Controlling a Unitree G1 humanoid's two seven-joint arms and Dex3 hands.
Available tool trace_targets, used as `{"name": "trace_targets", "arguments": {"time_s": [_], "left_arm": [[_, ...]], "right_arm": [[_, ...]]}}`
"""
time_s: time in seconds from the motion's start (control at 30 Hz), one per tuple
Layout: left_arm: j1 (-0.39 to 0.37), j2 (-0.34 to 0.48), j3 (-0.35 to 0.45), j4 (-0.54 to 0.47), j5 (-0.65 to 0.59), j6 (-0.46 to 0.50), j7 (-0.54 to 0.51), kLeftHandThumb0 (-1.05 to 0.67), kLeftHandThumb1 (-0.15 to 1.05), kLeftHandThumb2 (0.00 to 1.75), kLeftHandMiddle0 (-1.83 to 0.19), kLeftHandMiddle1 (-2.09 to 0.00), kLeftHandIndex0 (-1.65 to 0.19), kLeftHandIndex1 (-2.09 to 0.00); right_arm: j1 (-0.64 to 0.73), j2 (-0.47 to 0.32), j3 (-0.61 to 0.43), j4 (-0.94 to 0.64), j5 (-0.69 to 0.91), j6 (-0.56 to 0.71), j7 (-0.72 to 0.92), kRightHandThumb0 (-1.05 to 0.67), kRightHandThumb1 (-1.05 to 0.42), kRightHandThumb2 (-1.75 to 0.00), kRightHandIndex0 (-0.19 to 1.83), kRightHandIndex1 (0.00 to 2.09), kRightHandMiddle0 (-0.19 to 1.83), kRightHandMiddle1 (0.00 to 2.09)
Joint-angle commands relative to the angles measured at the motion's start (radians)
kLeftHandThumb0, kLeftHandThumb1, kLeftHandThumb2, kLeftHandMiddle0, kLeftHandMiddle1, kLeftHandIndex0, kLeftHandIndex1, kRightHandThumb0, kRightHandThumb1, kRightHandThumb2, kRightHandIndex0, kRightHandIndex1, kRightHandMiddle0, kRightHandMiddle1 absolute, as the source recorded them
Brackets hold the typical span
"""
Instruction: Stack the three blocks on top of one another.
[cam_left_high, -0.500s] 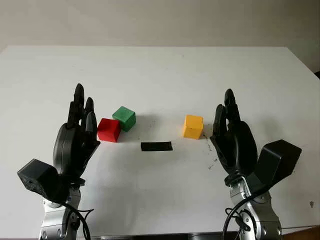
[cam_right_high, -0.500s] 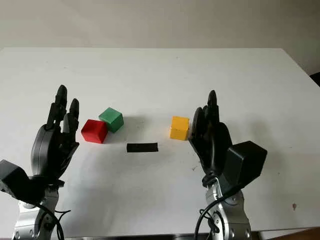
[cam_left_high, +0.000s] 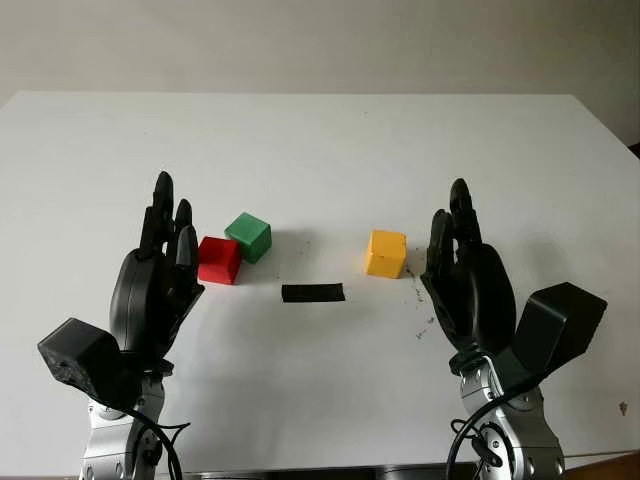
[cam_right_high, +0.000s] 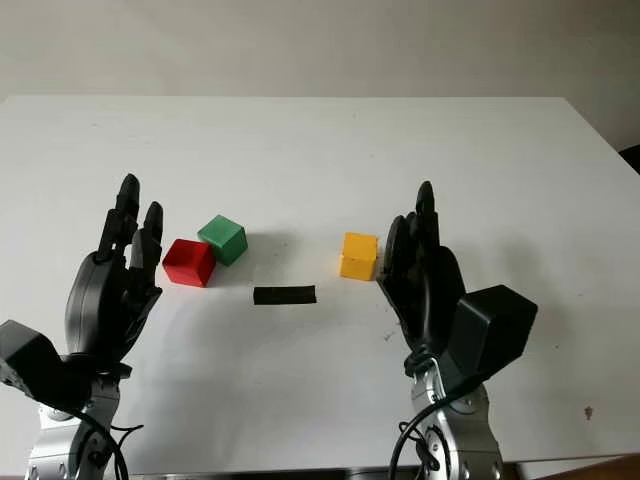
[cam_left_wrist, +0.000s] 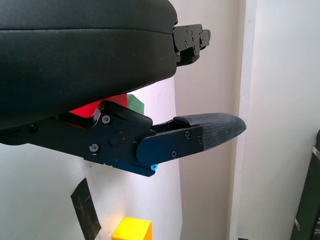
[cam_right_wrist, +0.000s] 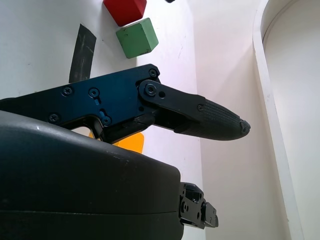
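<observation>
A red block (cam_left_high: 219, 259) and a green block (cam_left_high: 249, 237) sit touching corner to corner left of the table's middle. A yellow block (cam_left_high: 386, 253) stands alone to the right. My left hand (cam_left_high: 170, 225) is open and upright just left of the red block, its fingers close beside it. My right hand (cam_left_high: 452, 225) is open and upright just right of the yellow block. In the left wrist view the red block (cam_left_wrist: 87, 107) shows behind the finger (cam_left_wrist: 210, 131). The right wrist view has the green block (cam_right_wrist: 137, 37) and a bit of the yellow block (cam_right_wrist: 131, 142).
A strip of black tape (cam_left_high: 313, 292) lies flat on the white table (cam_left_high: 320, 150) between the blocks, slightly nearer to me. Small dark scuff marks lie beside the right hand. The table's far edge meets a pale wall.
My left hand has shifted slightly right, closer to the red block. The blocks and my right hand have not moved.
</observation>
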Motion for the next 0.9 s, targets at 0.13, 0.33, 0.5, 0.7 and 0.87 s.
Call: {"name": "trace_targets", "arguments": {"time_s": [0.13, 0.33, 0.5, 0.7, 0.87], "left_arm": [[-0.075, 0.144, 0.049, -0.038, 0.262, -0.057, 0.106, -0.69, 1.05, 0.36, -0.22, -0.08, -0.2, -0.12], [-0.154, 0.465, 0.063, -0.105, 0.472, 0.039, -0.05, -0.74, 1.04, 0.13, -0.13, -0.03, -0.31, -0.09], [-0.223, 0.601, 0.027, -0.137, 0.526, 0.155, -0.194, -0.7, 1.01, 0.06, -0.05, -0.03, -0.36, -0.09], [-0.33, 0.716, -0.075, -0.049, 0.609, 0.157, -0.318, -0.73, 0.99, 0.05, 0.02, -0.03, -0.33, -0.06], [-0.389, 0.758, -0.163, -0.004, 0.721, 0.112, -0.332, -0.78, 0.99, 0.05, 0.05, -0.04, -0.35, -0.06]], "right_arm": [[-0.011, 0.0, 0.0, -0.003, 0.001, 0.0, -0.003, -0.74, -1.05, -0.7, -0.19, 0.0, -0.19, 0.0], [-0.008, 0.001, 0.004, -0.006, -0.007, -0.001, -0.005, -0.74, -1.05, -0.7, -0.19, 0.0, -0.19, 0.0], [-0.002, -0.001, 0.006, -0.009, -0.01, -0.007, -0.003, -0.75, -1.05, -0.71, -0.19, 0.0, -0.19, 0.0], [-0.001, -0.007, 0.007, -0.011, -0.016, -0.007, -0.001, -0.74, -1.05, -0.71, -0.19, 0.0, -0.19, 0.0], [-0.001, -0.009, 0.006, -0.014, -0.015, -0.007, 0.002, -0.74, -1.05, -0.71, -0.19, 0.0, -0.19, 0.0]]}}
